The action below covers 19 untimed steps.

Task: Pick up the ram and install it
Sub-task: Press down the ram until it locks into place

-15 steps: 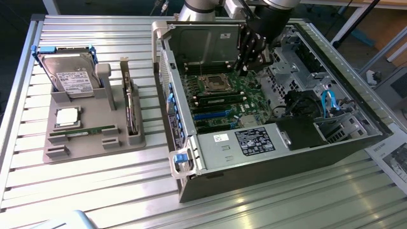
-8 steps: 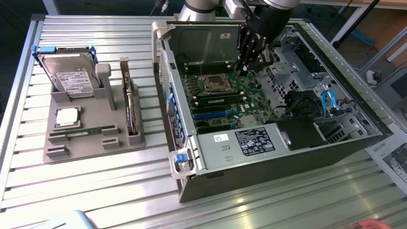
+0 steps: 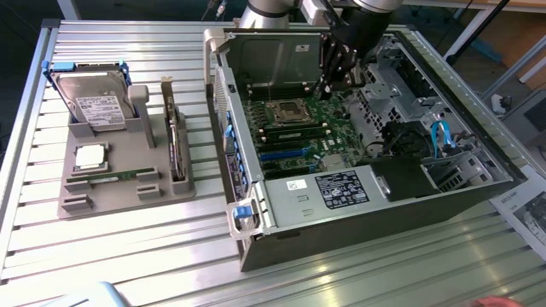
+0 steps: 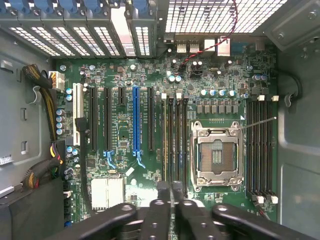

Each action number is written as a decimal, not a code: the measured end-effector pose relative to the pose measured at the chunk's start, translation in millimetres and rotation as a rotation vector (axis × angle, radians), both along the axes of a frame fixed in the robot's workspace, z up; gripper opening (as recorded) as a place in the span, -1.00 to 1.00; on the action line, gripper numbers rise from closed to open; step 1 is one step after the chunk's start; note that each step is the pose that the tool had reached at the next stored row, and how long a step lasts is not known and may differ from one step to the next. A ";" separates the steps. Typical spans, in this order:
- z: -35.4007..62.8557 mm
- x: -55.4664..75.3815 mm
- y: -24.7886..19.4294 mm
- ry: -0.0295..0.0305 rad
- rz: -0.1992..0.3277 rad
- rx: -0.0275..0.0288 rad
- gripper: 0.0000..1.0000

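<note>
Fingers (image 4: 162, 194) of the gripper (image 4: 170, 189) are clenched tip to tip, and nothing can be seen between them. The gripper hangs inside the case (image 3: 367, 227), tips pointing down at the motherboard (image 4: 125, 125). Directly below the tips run the memory slots (image 4: 175, 140) that lie beside the open processor socket (image 4: 218, 155), on the side toward the blue expansion slot (image 4: 135, 120). One of these slots shows a pale yellowish edge along its length. Whether that is a seated stick or only the slot's own colour I cannot tell. A second bank of dark slots (image 4: 260, 145) lies on the other side of the socket, deeper in the case.

Outside the case, well apart from the gripper on the exterior view's left, stands the grey tray (image 3: 124, 199). The ram (image 3: 119, 174) lies in it, a thin green strip resting lengthwise in its groove, just beside the silver chip (image 3: 89, 157) and nearer the camera than the hard drive (image 3: 98, 105).

Judging by this, the pick has not been made. The gripper is empty over the board while the ram sits in the tray, so both the lift and the seating remain to be done.
</note>
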<state>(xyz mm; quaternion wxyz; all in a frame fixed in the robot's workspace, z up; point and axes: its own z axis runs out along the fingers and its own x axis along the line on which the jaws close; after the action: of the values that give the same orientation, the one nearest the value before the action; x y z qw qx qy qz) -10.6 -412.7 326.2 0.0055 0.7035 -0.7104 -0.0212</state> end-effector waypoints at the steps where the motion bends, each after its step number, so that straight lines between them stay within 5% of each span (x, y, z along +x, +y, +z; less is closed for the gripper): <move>1: 0.0 0.0 0.0 0.0000 0.000 0.0000 -0.80; 12: 0.0 1.4 0.0 0.0001 0.000 -0.0001 -0.80; 19: 0.0 26.9 -0.4 0.0023 0.000 -0.0001 -0.80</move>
<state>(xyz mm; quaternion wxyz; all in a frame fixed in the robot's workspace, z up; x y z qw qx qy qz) 16.3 -413.1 326.2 0.0063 0.7034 -0.7104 -0.0220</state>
